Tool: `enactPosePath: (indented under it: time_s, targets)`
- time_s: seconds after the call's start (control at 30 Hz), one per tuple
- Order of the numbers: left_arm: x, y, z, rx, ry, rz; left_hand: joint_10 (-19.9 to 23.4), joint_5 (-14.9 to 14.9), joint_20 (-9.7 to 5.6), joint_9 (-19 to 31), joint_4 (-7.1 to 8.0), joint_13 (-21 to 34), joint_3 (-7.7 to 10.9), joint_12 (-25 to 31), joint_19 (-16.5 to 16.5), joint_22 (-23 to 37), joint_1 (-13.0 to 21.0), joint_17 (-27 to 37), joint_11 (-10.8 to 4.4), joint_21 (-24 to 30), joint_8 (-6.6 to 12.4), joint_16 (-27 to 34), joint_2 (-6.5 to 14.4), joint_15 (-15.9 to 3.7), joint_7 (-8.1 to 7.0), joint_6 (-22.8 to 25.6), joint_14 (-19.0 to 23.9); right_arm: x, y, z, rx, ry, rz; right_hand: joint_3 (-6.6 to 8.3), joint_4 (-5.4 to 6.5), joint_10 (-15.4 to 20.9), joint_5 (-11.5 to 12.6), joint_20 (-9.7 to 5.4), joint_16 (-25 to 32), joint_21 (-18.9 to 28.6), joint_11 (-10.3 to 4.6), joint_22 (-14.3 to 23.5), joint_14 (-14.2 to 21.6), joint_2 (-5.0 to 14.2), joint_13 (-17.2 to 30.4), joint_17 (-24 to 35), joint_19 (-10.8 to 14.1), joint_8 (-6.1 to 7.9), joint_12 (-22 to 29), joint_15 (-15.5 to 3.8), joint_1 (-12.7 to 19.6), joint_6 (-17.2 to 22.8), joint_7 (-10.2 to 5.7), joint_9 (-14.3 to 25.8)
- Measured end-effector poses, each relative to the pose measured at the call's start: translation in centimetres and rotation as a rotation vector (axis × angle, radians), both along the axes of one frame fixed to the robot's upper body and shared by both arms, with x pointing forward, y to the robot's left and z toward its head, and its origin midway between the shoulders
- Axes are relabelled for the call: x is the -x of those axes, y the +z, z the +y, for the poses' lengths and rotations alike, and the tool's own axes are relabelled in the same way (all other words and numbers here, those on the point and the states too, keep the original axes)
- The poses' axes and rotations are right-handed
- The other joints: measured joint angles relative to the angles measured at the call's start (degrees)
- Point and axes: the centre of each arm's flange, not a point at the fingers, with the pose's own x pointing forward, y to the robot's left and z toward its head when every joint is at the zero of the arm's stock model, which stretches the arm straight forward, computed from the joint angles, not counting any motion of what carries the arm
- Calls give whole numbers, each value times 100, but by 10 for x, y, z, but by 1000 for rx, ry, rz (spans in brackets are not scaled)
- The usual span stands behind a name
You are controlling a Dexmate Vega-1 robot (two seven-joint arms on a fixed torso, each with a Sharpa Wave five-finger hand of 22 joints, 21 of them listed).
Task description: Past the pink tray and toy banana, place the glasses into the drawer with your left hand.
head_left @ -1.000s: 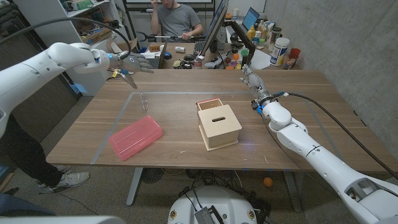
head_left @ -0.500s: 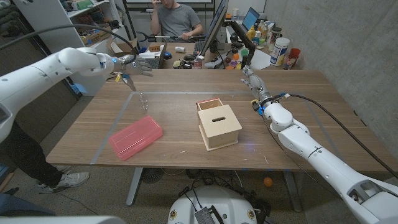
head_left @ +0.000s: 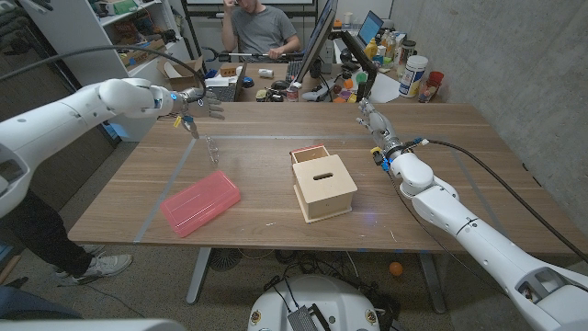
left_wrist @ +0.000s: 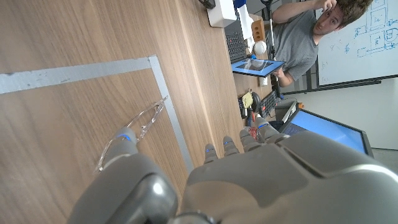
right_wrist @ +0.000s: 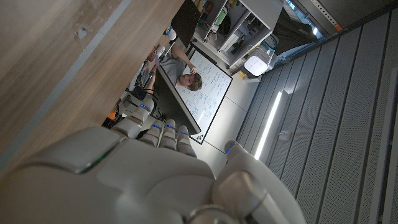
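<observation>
Left hand (head_left: 195,101) hovers upper left of frame, fingers spread, holding nothing, just above glasses (head_left: 212,148) lying on table (head_left: 266,184) — prob. lining up grasp. Drawer (head_left: 309,154) open at center, ready. Right hand (head_left: 369,115) upper right, idle; open.

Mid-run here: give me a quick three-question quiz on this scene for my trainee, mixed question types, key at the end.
1. True or false: the left robot hand holds the glasses.
2. Which lies nearer the robot: A) pink tray B) glasses?
3. Fill in: the wooden box's drawer is ____ (open/closed).

Key: 1 false, the glasses lie on the table, apart from that hand. 2 A. 3 open, pulled out on the far side.
</observation>
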Motion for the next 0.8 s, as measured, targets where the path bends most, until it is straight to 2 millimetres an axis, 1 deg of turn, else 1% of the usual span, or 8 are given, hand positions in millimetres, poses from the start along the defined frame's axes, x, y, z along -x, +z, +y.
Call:
enactPosePath:
  time_s: [0.13, 0.2, 0.33, 0.47, 0.57, 0.7, 0.8]
  targets:
    - [-3, -4, 0, -16, 3, 0, 0, 22, 0, 0, -23, 0, -23, 0, 0, 0, 18, 0, 0, -21, 0, 0, 18, 0, 52, 10, 0, 0, 0, 1, 1, 0, 0, 0, 0, 0, 0, 0, 0, 0, 0, 0, 0, 0, 0, 0, 0, 0, 0, 0, 0, 0, 0, 0]
    - [-5, -7, 0, -18, 5, 7, 0, 22, 0, 0, -23, 0, -23, 0, 0, 0, 40, 0, 0, -21, 0, 0, 40, 0, 52, 10, 0, 0, 0, 1, 2, 0, 0, 0, 0, 0, 0, 0, 0, 0, 0, 0, 0, 0, 0, 0, 0, 0, 0, 0, 0, 0, 0, 0]
    - [-8, -12, 1, -34, 11, 16, 0, 22, 0, 0, -23, 0, -23, 22, 0, 0, 64, 0, 0, -21, 22, 0, 18, 0, 52, 10, 0, 0, -1, 2, 1, 3, 1, 0, 0, 0, 0, 0, 0, 0, 0, 0, 0, 0, 0, 0, 0, 0, 0, 0, 0, 0, 0, 0]
    - [-10, -15, 2, -37, 16, 24, 0, 22, 0, -1, -23, 0, -23, 22, 0, 0, 95, 0, 0, -21, 22, 0, 49, 0, 52, 10, 0, 0, -1, 2, 0, 1, 1, 0, 0, 0, 0, 0, 0, 0, 0, 0, 0, 0, 0, 0, 0, 0, 0, 0, 0, 0, 0, 0]
    - [-11, -18, 2, -47, 15, 24, 0, 22, 0, -1, -23, 0, -23, 22, 0, -1, 111, 0, 0, -31, 22, 0, 32, 0, 52, 10, 0, 0, -1, 3, -2, 2, 1, 0, 0, 0, 0, 0, 0, 0, 0, 0, 0, 0, 0, 0, 0, 0, 0, 0, 0, 0, 0, 0]
    - [-13, -22, 2, -52, 15, 33, 0, 65, 0, -1, -47, -1, -47, 22, 0, -1, 139, 0, 0, -44, 22, 0, 49, 0, 52, 10, 0, 0, -1, 3, -3, 0, 0, 0, 0, 11, 0, 0, 0, 0, -11, 0, 0, 0, 0, 0, 0, 0, 0, 0, 0, 0, 0, 0]
    - [-15, -23, 2, -69, 21, 20, 0, 66, 0, -1, -47, 0, -47, 22, 0, -1, 139, 0, 0, -44, 22, 0, 49, 0, 51, 10, 0, -1, -5, 3, -3, 0, 8, 0, 0, 10, 0, 0, 0, 0, -11, 0, 0, 0, 0, 0, 0, 0, 0, 0, 0, 0, 0, 0]
